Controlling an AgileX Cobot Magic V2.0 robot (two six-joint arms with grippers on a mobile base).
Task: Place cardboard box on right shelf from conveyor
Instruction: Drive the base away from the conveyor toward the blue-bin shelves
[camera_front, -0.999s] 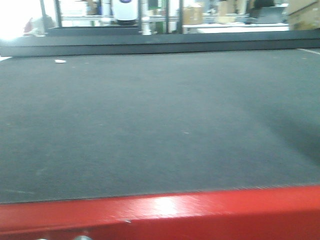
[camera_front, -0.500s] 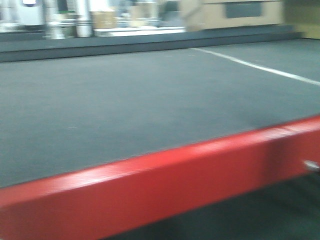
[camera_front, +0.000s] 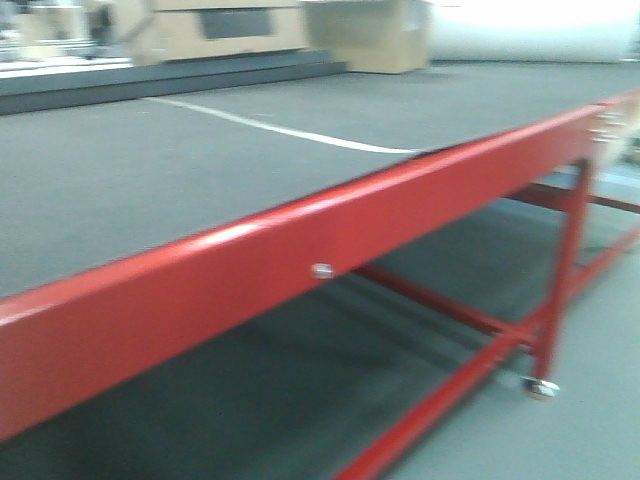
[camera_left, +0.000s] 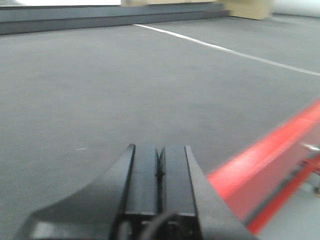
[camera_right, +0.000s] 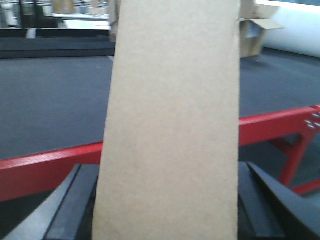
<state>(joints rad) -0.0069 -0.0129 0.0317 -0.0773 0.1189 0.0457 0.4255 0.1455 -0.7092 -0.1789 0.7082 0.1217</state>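
Holds the cardboard box (camera_right: 170, 125) in the right end effector (camera_right: 170, 215), pinched between two matte black fingers (camera_right: 75, 205), one flanking each lower side. Shows a plain tan face, smooth and unprinted: a tall, slim rectangle with straight edges, filling the middle of the right wrist view. Sits off the belt, on the near side of the conveyor (camera_right: 50, 90), with the red rail passing behind it.

Presents the left end effector (camera_left: 159, 165) clenched on nothing, the flat black fingers pressed together with only a thin seam between them. Hovers low over the belt, close to the red edge on its right.

Looks across a wide, flat belt of dark grey fabric, finely grained like felt and crossed by one thin white stripe (camera_front: 280, 130). Edged by a glossy red metal rail (camera_front: 250, 275), box-shaped in section, with a soft highlight along the top and a small silver bolt head (camera_front: 322, 269) on the side. Beneath, slim red cross-bars (camera_front: 440, 305) and an upright leg (camera_front: 568, 250), ending in a small levelling foot on a smooth grey floor (camera_front: 580, 440). Beyond the far side of the belt, blurred tan cartons (camera_front: 370, 35), blocky and pale.
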